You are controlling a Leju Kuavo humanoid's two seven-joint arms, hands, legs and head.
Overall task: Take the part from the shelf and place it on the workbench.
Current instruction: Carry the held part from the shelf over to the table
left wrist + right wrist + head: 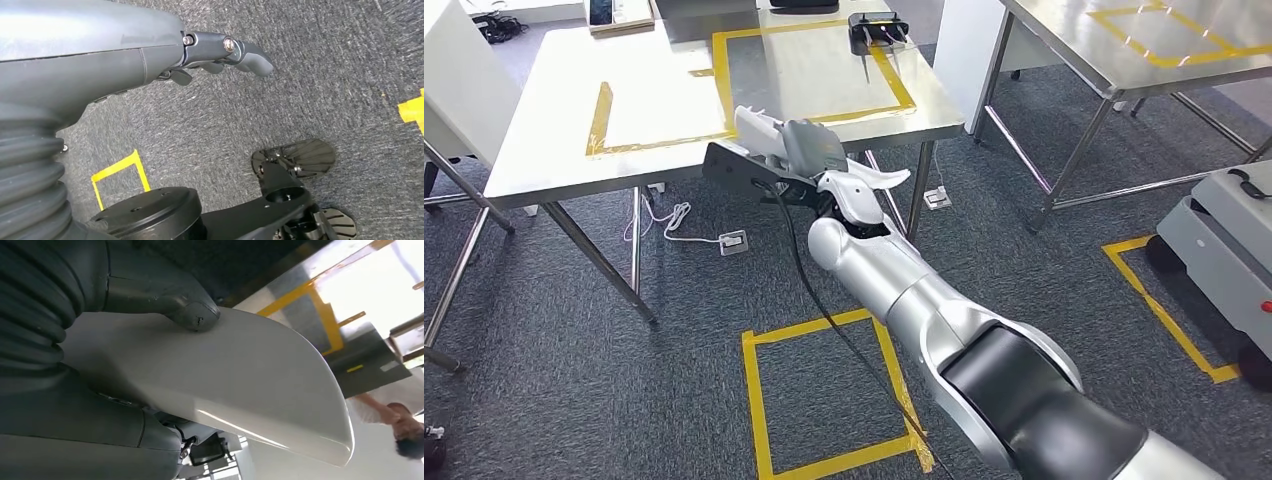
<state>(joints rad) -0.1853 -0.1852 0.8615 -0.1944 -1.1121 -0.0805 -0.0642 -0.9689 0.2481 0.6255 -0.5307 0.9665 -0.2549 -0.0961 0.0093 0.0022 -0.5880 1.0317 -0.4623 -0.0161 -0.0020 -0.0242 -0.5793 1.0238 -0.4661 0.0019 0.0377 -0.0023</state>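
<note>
From the head view I see my right robot hand [809, 165] gripping the part [764, 130], a pale grey-white curved panel, just left of the frame's centre, at the near edge of the steel table [544, 150]. The part's long axis runs from the robot hand toward the upper left of the frame, its narrow end reaching in over the table's edge, and I cannot tell whether it touches the surface. In the right wrist view the part [240, 385] is a broad smooth shell with a rounded far rim, and my thumb [192, 315] presses on its face; the fingers below are mostly hidden, so I read the hold as a clamp across the panel. The left robot hand [220, 55] hangs over grey carpet in its wrist view, fingers stretched out with nothing in them. On the table a yellow tape outline [724, 80] marks a rectangle, and at the upper centre a black device [877, 30] sits on the tape's far corner, well apart from the part. A black cable [824, 310] trails along my right arm. A second table [1144, 50] fills the upper right, a grey wheeled unit [1224, 250] stands at the right edge, and yellow tape squares [824, 400] mark the carpet. I can read no writing or labels anywhere.
</note>
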